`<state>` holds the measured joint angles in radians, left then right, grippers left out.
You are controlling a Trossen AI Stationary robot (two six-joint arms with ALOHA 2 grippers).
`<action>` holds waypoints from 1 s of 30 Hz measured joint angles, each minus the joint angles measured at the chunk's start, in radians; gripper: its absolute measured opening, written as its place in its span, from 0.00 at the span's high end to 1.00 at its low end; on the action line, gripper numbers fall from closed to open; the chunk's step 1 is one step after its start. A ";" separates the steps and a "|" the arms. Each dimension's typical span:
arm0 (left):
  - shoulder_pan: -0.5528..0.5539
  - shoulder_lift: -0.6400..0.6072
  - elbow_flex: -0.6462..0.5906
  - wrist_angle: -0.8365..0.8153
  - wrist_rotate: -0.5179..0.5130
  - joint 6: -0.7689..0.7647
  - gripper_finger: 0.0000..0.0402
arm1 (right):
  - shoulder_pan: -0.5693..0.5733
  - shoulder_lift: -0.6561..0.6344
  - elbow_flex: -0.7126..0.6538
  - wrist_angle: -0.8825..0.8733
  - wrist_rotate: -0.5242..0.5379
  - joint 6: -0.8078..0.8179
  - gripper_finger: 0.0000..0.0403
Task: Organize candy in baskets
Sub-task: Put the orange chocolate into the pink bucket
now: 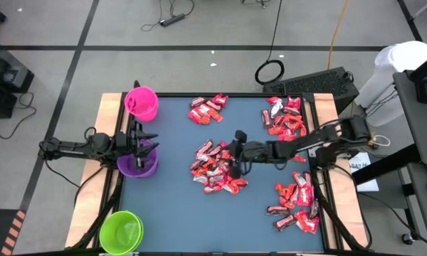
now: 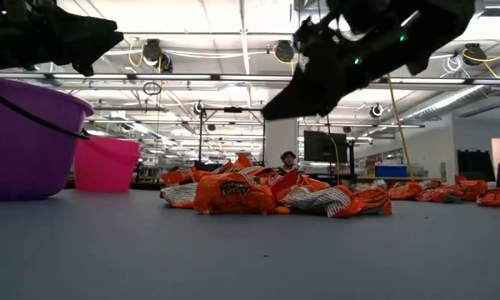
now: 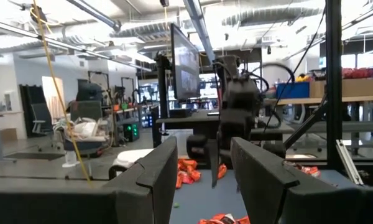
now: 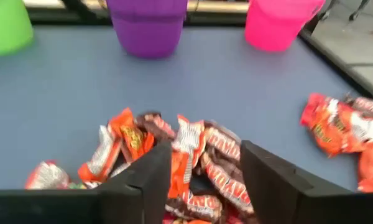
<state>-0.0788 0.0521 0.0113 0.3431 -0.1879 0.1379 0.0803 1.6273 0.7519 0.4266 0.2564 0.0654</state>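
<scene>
Right pincer (image 1: 236, 158) wide, empty, above central heap of shiny red and brown wrapped candy (image 1: 215, 166) on blue surface (image 1: 172, 206). We fear multi-piece grab, spill short of purple round plastic tub (image 1: 137, 164). Left pincer (image 1: 146, 141) part-open, empty, over that tub.

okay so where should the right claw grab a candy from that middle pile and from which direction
Take a piece at the pile's loose edge, coming straight down. The wrappers lie flat and overlapping, so pinching one across its short width is probably cleanest. The right claw already hangs open over the centre candy, fingers either side of it.
</scene>
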 joint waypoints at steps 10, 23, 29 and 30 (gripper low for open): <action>0.000 0.000 0.000 0.001 -0.001 -0.001 0.61 | -0.011 0.256 0.148 -0.038 -0.002 -0.003 0.53; 0.000 0.000 0.000 0.029 -0.010 0.064 0.61 | -0.018 0.266 0.223 -0.121 -0.020 -0.109 0.90; 0.000 0.000 0.001 0.044 -0.004 0.095 0.61 | -0.018 0.257 0.223 -0.119 -0.020 -0.153 0.97; 0.000 0.000 0.001 0.045 -0.003 0.107 0.61 | -0.018 0.249 0.223 -0.117 -0.019 -0.169 0.97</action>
<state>-0.0788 0.0521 0.0120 0.3880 -0.1913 0.2446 0.0628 1.8764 0.9752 0.3098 0.2379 -0.1041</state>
